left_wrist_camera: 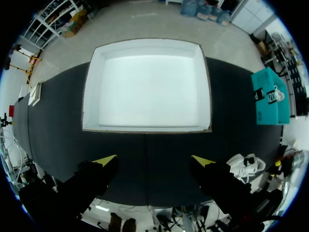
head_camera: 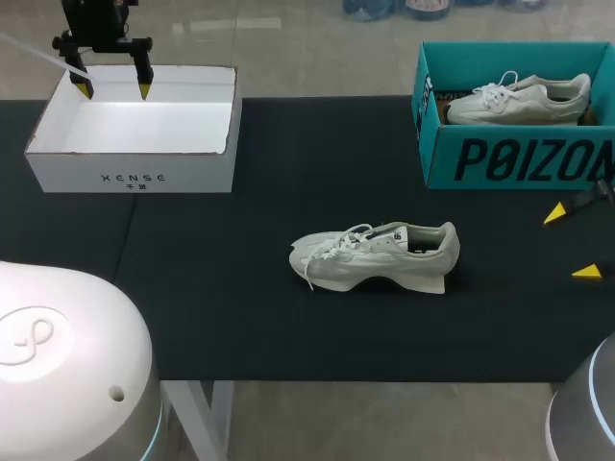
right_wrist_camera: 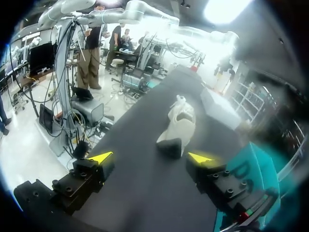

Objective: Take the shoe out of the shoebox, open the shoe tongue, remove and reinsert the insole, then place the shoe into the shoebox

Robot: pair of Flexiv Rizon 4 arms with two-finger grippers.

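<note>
Risk: the white sneaker looks light and may skid or tip under a one-sided pinch, and its loose laces could snag.
Left gripper hangs over the white box, fingers wide, holding nothing. The white sneaker stands upright mid-surface, toe leftward, well apart from both grippers. Right gripper sits low, just past the teal shoebox — also spread and empty.
</note>
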